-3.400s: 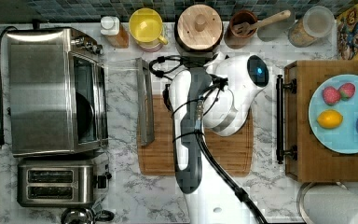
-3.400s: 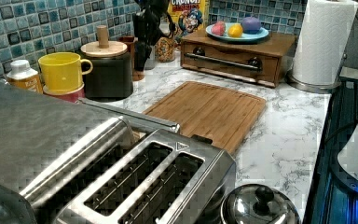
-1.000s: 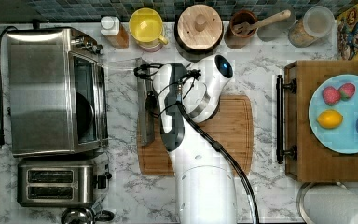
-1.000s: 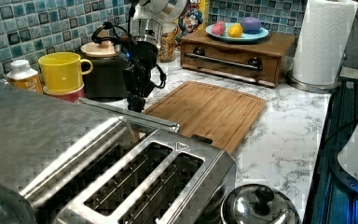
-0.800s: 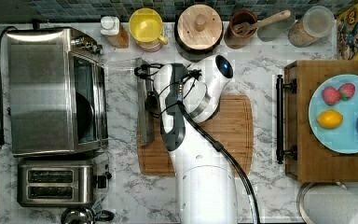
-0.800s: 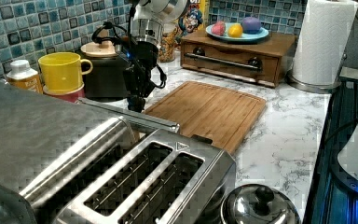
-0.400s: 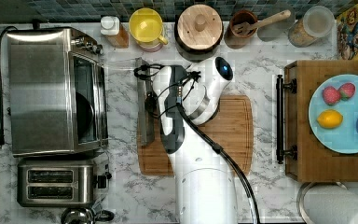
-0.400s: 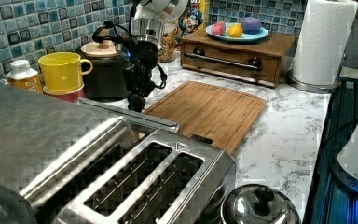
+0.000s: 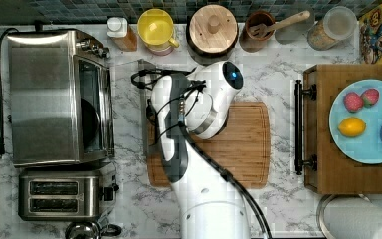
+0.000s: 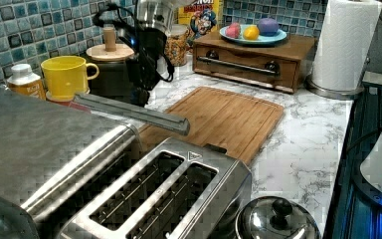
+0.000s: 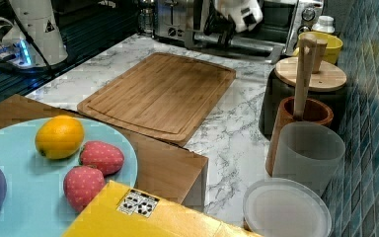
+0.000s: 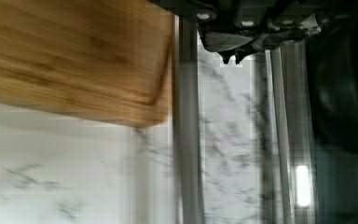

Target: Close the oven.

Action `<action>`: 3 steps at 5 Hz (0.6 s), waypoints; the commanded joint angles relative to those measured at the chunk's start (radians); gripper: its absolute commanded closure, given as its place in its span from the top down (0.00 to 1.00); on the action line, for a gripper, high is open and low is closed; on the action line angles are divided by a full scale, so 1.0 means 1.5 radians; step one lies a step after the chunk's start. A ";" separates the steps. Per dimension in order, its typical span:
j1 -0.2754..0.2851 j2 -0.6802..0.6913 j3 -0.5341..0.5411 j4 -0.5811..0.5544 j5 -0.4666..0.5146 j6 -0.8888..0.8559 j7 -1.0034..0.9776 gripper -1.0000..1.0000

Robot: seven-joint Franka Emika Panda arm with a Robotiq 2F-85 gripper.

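Note:
The oven (image 9: 54,94) is a boxy steel toaster oven at the top view's left, and its glass door hangs open toward the cutting board. The door's long bar handle (image 9: 144,107) runs along the board's left edge and, in the left view, the handle (image 10: 129,112) sits raised above the counter. My gripper (image 9: 152,107) points down right beside the handle's middle. In the wrist view the gripper (image 12: 230,58) has its fingertips close together, shut on nothing, next to the handle (image 12: 186,130) and over the glass. The oven (image 11: 296,15) stands far back in the right view.
A two-slot toaster (image 9: 62,194) sits beside the oven, with a pot lid (image 10: 276,216) near it. The bamboo cutting board (image 9: 229,144) lies under my arm. A yellow mug (image 9: 156,27), a lidded black jar (image 9: 211,27) and a bottle (image 9: 119,30) line the back wall. A wooden box with a fruit plate (image 9: 365,119) stands at the top view's right.
My arm swung from over the cutting board to the door handle. In the last second the handle shifted slightly toward the oven and rose a little.

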 commanded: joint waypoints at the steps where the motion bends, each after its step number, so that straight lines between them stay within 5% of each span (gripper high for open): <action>1: 0.254 -0.081 0.084 0.064 -0.312 0.135 0.290 0.00; 2: 0.270 -0.036 0.093 0.115 -0.400 0.084 0.369 0.00; 3: 0.268 -0.072 0.098 0.077 -0.406 0.137 0.395 0.00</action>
